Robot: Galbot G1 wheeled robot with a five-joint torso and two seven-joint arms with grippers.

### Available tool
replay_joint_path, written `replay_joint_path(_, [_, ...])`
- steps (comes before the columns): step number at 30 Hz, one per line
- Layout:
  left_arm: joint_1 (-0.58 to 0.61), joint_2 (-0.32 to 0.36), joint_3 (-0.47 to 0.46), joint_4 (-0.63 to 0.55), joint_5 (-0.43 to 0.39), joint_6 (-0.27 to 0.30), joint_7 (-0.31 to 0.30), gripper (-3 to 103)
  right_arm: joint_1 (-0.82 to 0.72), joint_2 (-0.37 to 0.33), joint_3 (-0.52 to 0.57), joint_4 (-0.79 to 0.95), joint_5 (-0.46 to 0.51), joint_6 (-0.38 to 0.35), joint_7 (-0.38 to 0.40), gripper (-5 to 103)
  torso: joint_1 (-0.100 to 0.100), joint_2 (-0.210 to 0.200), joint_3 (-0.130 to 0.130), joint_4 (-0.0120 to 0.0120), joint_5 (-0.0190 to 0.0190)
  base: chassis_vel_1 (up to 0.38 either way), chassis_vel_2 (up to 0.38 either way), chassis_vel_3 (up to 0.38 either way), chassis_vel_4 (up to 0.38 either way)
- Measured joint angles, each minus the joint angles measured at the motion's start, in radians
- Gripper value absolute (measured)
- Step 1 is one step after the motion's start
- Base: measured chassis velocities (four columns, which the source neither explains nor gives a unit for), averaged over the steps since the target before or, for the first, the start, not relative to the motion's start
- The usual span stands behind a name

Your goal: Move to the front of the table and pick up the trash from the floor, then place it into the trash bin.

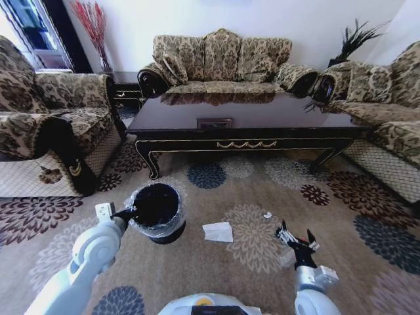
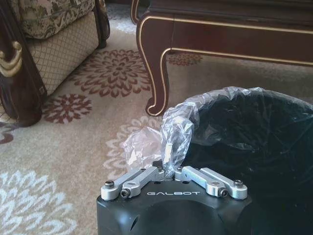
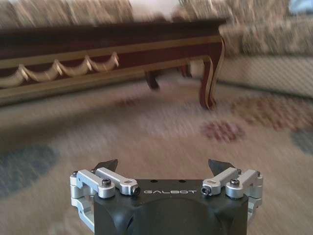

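Note:
The black trash bin (image 1: 157, 209) with its clear liner stands on the patterned floor (image 1: 249, 190) in front of the dark table (image 1: 243, 115). My left gripper (image 1: 126, 213) is at the bin's near-left rim; in the left wrist view the left gripper (image 2: 168, 169) is shut on a fold of the liner (image 2: 171, 132) at the bin (image 2: 249, 142). The trash lies to the bin's right: a flat white napkin (image 1: 218, 231) and a tiny white scrap (image 1: 268, 214). My right gripper (image 1: 295, 236) hangs open well above the floor, right of the napkin; the right gripper (image 3: 164, 169) holds nothing.
Sofas (image 1: 220, 62) ring the table on the left, back and right. A small picture frame (image 1: 214, 123) lies on the table. The table's curved leg (image 2: 156, 73) stands close behind the bin, another table leg (image 3: 211, 73) ahead of the right gripper. Open carpet lies around the napkin.

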Motion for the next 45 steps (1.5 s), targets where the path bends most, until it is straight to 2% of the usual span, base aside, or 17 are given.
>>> replay_joint_path(2, [-0.003,0.003,0.0,-0.002,-0.001,0.0,0.0,4,0.01,-0.011,-0.004,-0.004,0.049,-0.06,0.036,100,0.0,0.0,0.0,0.0,0.0,0.0,0.0,0.0,0.0])
replay_joint_path(3, [-0.007,0.008,0.0,-0.005,-0.003,0.0,0.0,4,0.022,-0.026,-0.007,-0.01,0.101,-0.116,0.072,100,0.0,0.0,0.0,0.0,0.0,0.0,0.0,0.0,0.0])
replay_joint_path(4, [-0.007,0.008,0.0,-0.005,-0.003,0.0,0.0,4,0.022,-0.026,-0.007,-0.01,0.101,-0.116,0.072,100,0.0,0.0,0.0,0.0,0.0,0.0,0.0,0.0,0.0])
replay_joint_path(7, [-0.015,0.023,-0.001,-0.012,-0.01,0.0,0.0,4,0.062,-0.081,-0.019,-0.037,0.206,-0.225,0.159,100,0.0,0.0,0.0,-0.0001,0.0,0.0,0.0,0.0,0.0])
replay_joint_path(12, [-0.023,0.037,-0.003,-0.024,-0.019,0.0,0.001,4,0.134,-0.147,-0.043,-0.101,0.302,-0.298,0.224,100,0.0,0.0,0.0,0.0,0.0001,0.0,0.0,0.0,0.0])
replay_joint_path(16, [-0.027,0.046,-0.003,-0.03,-0.024,0.001,0.001,4,0.224,-0.191,-0.083,-0.182,0.368,-0.32,0.259,100,0.0,0.0,0.0,0.0001,0.0001,0.0,0.0,0.0,0.0])
replay_joint_path(23, [-0.027,0.06,-0.011,-0.039,-0.039,0.002,-0.003,4,0.334,-0.202,-0.144,-0.29,0.423,-0.347,0.316,100,0.0,0.0,0.0,0.0002,-0.0002,0.0,0.0,0.0,0.0])
replay_joint_path(35, [-0.034,0.07,-0.012,-0.046,-0.059,0.005,-0.014,4,0.449,-0.135,-0.196,-0.505,0.452,-0.359,0.362,100,0.0,0.0,0.0,0.0,-0.0001,0.0,0.0,0.0,0.0])
replay_joint_path(45, [-0.025,0.07,-0.012,-0.049,-0.059,0.005,-0.015,4,0.512,-0.068,-0.182,-0.608,0.493,-0.34,0.348,100,0.0,0.0,0.0,0.0,-0.0001,0.0,0.0,0.0,0.0])
